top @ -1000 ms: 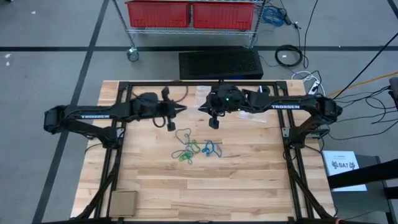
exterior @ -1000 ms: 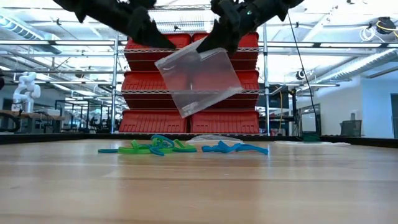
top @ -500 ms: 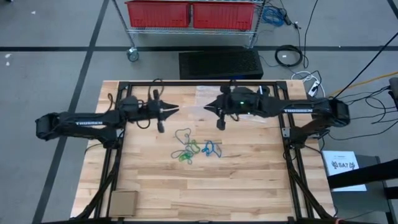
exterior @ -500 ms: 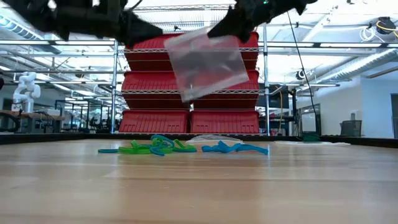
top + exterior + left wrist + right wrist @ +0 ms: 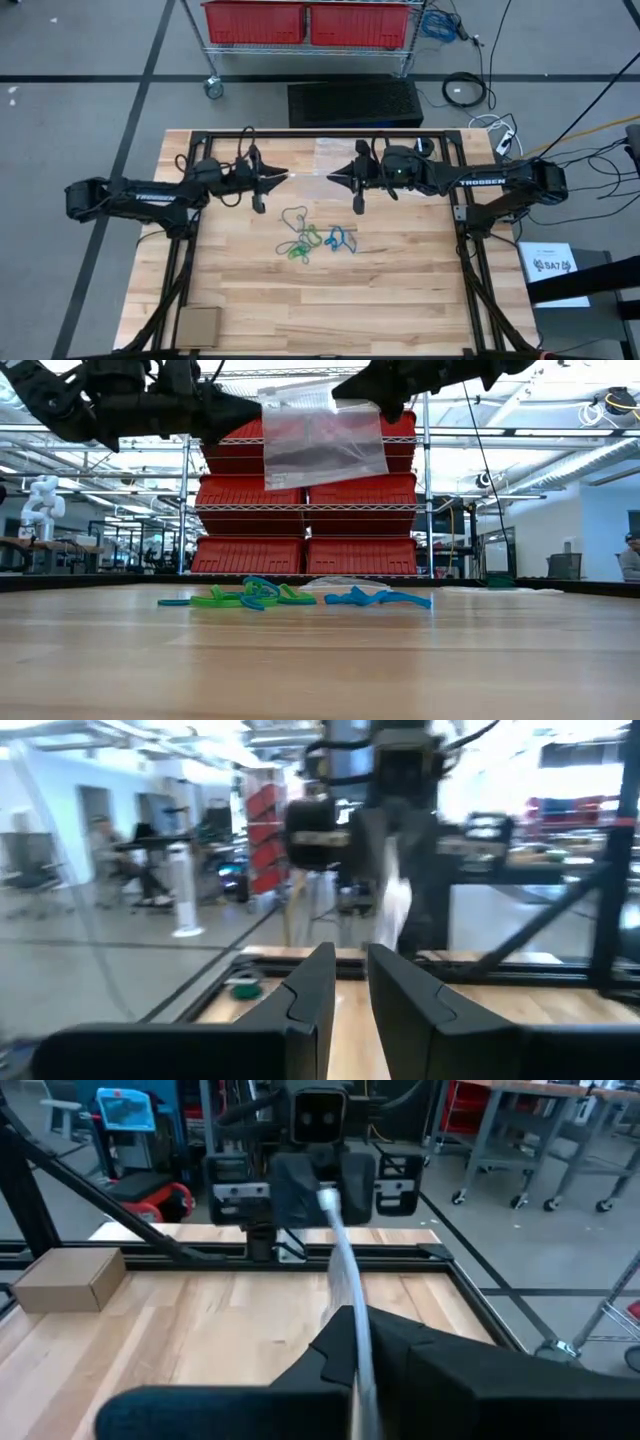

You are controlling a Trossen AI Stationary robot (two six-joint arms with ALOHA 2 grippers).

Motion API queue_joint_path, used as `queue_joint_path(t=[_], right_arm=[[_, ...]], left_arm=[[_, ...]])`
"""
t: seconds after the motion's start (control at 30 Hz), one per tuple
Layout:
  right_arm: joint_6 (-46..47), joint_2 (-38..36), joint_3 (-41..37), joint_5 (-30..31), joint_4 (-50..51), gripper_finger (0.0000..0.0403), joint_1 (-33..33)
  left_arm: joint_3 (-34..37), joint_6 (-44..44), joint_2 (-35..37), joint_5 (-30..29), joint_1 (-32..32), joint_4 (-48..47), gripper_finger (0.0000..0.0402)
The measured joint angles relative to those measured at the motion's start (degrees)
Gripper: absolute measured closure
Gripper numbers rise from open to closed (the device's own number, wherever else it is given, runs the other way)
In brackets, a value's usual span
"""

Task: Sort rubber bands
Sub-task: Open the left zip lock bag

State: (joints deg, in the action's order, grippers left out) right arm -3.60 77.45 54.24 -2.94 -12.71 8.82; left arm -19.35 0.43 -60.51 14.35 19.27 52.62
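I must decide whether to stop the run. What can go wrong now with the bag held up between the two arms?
1. The bag hangs high between the left gripper and the right gripper. If the arms pull apart, it may tear or slip out.
2. The left jaws look only slightly parted, so that side may drop.
3. The bands lie loose below; a falling bag could scatter them.

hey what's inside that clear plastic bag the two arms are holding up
Nothing shows inside the clear plastic bag: the red bins behind read straight through it. The rubber bands all lie on the table below.
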Motion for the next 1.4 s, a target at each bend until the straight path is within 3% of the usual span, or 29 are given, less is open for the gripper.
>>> queue_joint_path(t=[0.47,0.8,1.23,1.4], right_arm=[[-0.3,-0.5,0.0,0.0,-0.6,0.0403,0.1],[-0.2,-2.3,0.0,0.1,2.7,0.0403,0.1],[-0.1,1.2,0.0,-0.3,-1.1,0.0403,0.0],[-0.1,1.2,0.0,-0.3,-2.3,0.0403,0.0]], left_arm=[[-0.1,1.5,0.2,7.0,0.0,-0.7,0.0330],[-0.1,1.5,-0.1,6.4,0.4,-0.6,0.0330],[-0.1,-1.6,-0.3,4.6,0.2,-0.6,0.0330],[-0.1,-1.6,-0.3,3.9,0.0,-0.8,0.0309]])
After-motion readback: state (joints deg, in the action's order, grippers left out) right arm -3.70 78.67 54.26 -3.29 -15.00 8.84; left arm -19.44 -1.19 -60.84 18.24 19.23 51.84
